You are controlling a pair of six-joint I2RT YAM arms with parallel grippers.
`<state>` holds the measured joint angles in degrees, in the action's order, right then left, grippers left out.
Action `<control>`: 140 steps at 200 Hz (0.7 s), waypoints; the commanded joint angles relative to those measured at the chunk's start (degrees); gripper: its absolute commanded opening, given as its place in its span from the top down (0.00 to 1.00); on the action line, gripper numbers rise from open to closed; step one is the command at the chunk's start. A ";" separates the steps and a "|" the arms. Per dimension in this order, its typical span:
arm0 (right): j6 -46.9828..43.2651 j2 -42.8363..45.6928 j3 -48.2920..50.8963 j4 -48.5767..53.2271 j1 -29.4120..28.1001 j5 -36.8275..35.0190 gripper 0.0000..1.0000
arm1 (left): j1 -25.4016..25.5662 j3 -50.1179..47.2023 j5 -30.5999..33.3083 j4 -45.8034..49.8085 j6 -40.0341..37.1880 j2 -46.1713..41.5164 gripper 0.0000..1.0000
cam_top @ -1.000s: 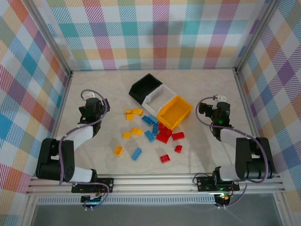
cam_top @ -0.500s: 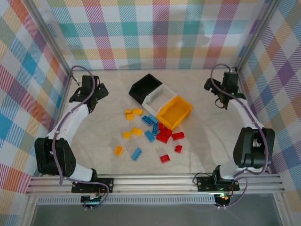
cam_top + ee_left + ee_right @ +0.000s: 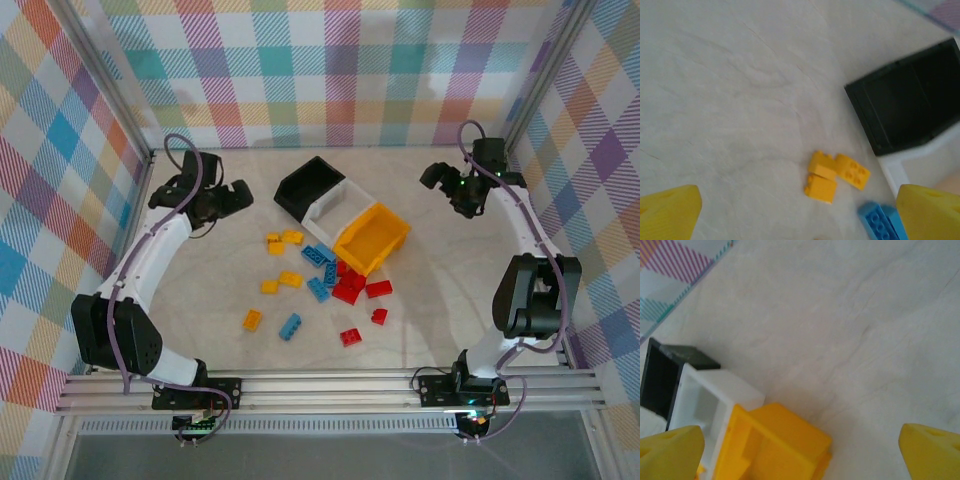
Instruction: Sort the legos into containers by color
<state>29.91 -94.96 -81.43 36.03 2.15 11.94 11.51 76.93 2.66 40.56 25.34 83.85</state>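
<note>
My left claw (image 3: 236, 198) and right claw (image 3: 447, 187) are both spread wide, empty, either side of the bins (image 3: 385, 252). Legos (image 3: 348, 290) sit loose on the counter (image 3: 420, 300) right by them.

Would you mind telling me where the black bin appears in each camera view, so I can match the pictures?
Top external: the black bin sits just above the picture's centre.
Left wrist: the black bin is at the right edge, upper half.
Right wrist: the black bin is at the left edge, mid-height.
Shared landmark: the white bin joined to its side, seen in all three views.
</note>
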 commanded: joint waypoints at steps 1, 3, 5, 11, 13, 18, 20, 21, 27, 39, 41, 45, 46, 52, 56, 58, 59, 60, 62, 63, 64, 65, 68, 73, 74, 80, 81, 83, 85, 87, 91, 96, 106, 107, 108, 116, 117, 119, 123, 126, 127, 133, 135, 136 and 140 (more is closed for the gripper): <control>2.21 0.43 -2.40 8.46 -1.11 5.11 0.01 | 3.15 -2.48 -4.41 2.82 1.15 -2.67 0.00; 2.35 0.53 -2.35 8.93 -1.21 5.04 0.01 | 3.41 -2.79 -4.54 2.70 1.23 -2.80 0.00; 2.52 0.66 -2.27 9.24 -1.37 5.02 0.01 | 3.62 -3.02 -4.69 2.58 1.34 -2.86 0.00; 3.20 1.37 -1.62 10.38 -1.82 4.77 0.01 | 4.30 -3.70 -5.21 2.49 1.65 -3.07 0.00; 3.34 1.49 -1.45 10.47 -1.85 4.72 0.01 | 4.55 -3.93 -5.45 2.55 1.71 -3.17 0.00; 4.11 2.08 -0.80 11.16 -2.13 4.54 0.01 | 5.09 -4.37 -5.73 2.70 2.09 -3.40 0.00; 4.41 2.35 -0.52 11.34 -2.19 4.44 0.02 | 5.34 -4.54 -5.80 2.87 2.39 -3.49 0.00; 4.52 2.47 -0.33 11.52 -2.26 4.42 0.01 | 5.44 -4.65 -5.90 2.95 2.45 -3.59 0.00; 5.64 3.28 0.65 12.09 -2.65 4.60 0.02 | 6.12 -5.15 -6.69 3.20 3.27 -4.03 0.00; 6.76 4.55 2.38 12.55 -3.90 5.19 0.02 | 7.52 -6.60 -8.09 3.58 4.15 -5.54 0.00; 6.81 4.70 2.54 12.63 -4.15 5.19 0.02 | 7.91 -6.94 -8.10 3.77 4.29 -5.85 0.00; 6.78 4.90 2.81 12.92 -4.60 5.13 0.02 | 8.41 -7.41 -7.94 4.07 4.68 -6.60 0.00; 6.76 4.88 2.83 12.96 -4.83 5.12 0.02 | 8.65 -7.63 -7.93 4.17 4.79 -6.82 0.00; 6.68 4.83 3.02 14.08 -5.76 4.88 0.03 | 9.64 -8.84 -7.88 4.36 5.46 -8.19 0.00; 6.57 4.71 2.91 14.92 -6.54 4.72 0.02 | 10.17 -9.80 -8.04 4.24 6.07 -9.21 0.00; 6.57 4.63 2.78 15.47 -6.94 4.64 0.03 | 10.39 -10.31 -8.13 4.19 6.33 -9.76 0.00; 6.56 4.62 2.73 15.60 -7.14 4.61 0.03 | 10.52 -10.57 -8.21 4.14 6.45 -10.02 0.00; 6.56 4.57 2.70 15.89 -7.33 4.59 0.03 | 10.62 -10.88 -8.29 4.12 6.59 -10.33 0.00; 6.56 4.53 2.64 16.41 -7.69 4.54 0.02 | 10.86 -11.44 -8.46 4.01 6.90 -10.94 0.00; 6.56 4.48 2.62 16.51 -7.82 4.51 0.02 | 10.97 -11.66 -8.55 4.01 7.04 -11.18 0.00; 6.56 4.46 2.60 16.78 -7.97 4.46 0.03 | 11.07 -11.91 -8.59 3.92 7.19 -11.44 0.00; 6.56 4.44 2.55 17.01 -8.23 4.43 0.03 | 11.12 -12.16 -8.70 3.83 7.32 -11.74 0.00; 6.63 4.35 2.53 17.46 -8.89 4.36 0.02 | 11.35 -12.94 -8.95 3.69 7.77 -12.47 0.00; 6.65 4.39 2.74 18.04 -9.94 4.17 0.03 | 11.72 -14.30 -9.21 3.42 8.45 -13.82 0.00; 6.65 4.36 2.80 18.21 -10.22 4.16 0.03 | 11.75 -14.59 -9.27 3.36 8.60 -14.12 0.00; 6.62 4.34 3.02 18.92 -11.75 3.77 0.03 | 11.91 -16.11 -9.58 3.10 9.16 -15.57 0.00; 6.63 4.34 3.02 19.00 -12.01 3.64 0.03 | 11.89 -16.37 -9.59 3.07 9.27 -15.83 0.00; 6.65 4.47 3.16 19.25 -12.53 3.38 0.03 | 11.92 -16.85 -9.71 3.00 9.41 -16.35 0.00; 6.65 4.49 3.26 19.41 -13.01 3.16 0.03 | 11.95 -17.26 -9.76 3.03 9.49 -16.77 0.00; 6.72 4.51 3.37 19.62 -13.50 2.91 0.03 | 11.96 -17.73 -9.84 3.04 9.71 -17.23 0.00; 6.86 4.67 3.73 19.97 -14.50 2.22 0.04 | 11.96 -18.48 -9.84 3.10 9.87 -18.00 0.00; 7.28 4.96 4.21 20.33 -15.63 1.65 0.04 | 11.96 -19.13 -9.89 3.35 10.05 -19.00 0.00; 8.72 5.82 5.68 20.23 -17.60 0.43 0.04 | 11.96 -20.32 -10.41 3.75 10.16 -20.75 0.00; 8.83 5.96 5.81 20.18 -17.74 0.30 0.04 | 11.92 -20.45 -10.53 3.74 10.21 -20.92 0.00; 9.06 6.07 6.00 20.11 -17.90 0.20 0.04 | 11.94 -20.52 -10.64 3.74 10.23 -21.10 0.00; 10.69 7.07 7.46 19.55 -18.97 -0.43 0.05 | 11.91 -21.37 -11.44 3.83 10.47 -22.41 0.00; 10.78 7.20 7.53 19.49 -19.13 -0.52 0.05 | 11.89 -21.46 -11.58 3.83 10.49 -22.50 0.00; 11.31 7.47 8.02 19.33 -19.32 -0.63 0.05 | 11.94 -21.64 -11.79 3.83 10.55 -22.81 0.00; 12.16 7.97 8.76 19.10 -19.75 -0.76 0.05 | 11.96 -21.99 -12.19 3.83 10.60 -23.37 0.00; 12.82 8.41 9.43 18.91 -20.05 -0.85 0.05 | 11.96 -22.18 -12.29 3.83 10.60 -23.71 0.00; 13.03 8.49 9.61 18.82 -20.16 -0.86 0.05 | 11.92 -22.22 -12.44 3.83 10.60 -23.81 0.00; 14.27 9.31 10.75 18.35 -20.58 -0.87 0.06 | 11.97 -22.71 -13.02 4.00 10.81 -24.51 0.00; 14.64 9.63 11.11 18.24 -20.78 -0.87 0.06 | 12.00 -22.83 -13.14 4.09 10.79 -24.63 0.00; 14.73 9.75 11.20 18.13 -20.87 -0.91 0.06 | 11.98 -22.90 -13.21 4.14 10.83 -24.76 0.00; 15.44 10.29 12.07 17.83 -21.16 -0.96 0.06 | 12.02 -23.12 -13.62 4.22 10.93 -25.13 0.00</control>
<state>39.35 -88.75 -72.71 52.69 -17.91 12.97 23.18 55.55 -7.77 43.46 34.57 61.28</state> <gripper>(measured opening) 0.944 0.999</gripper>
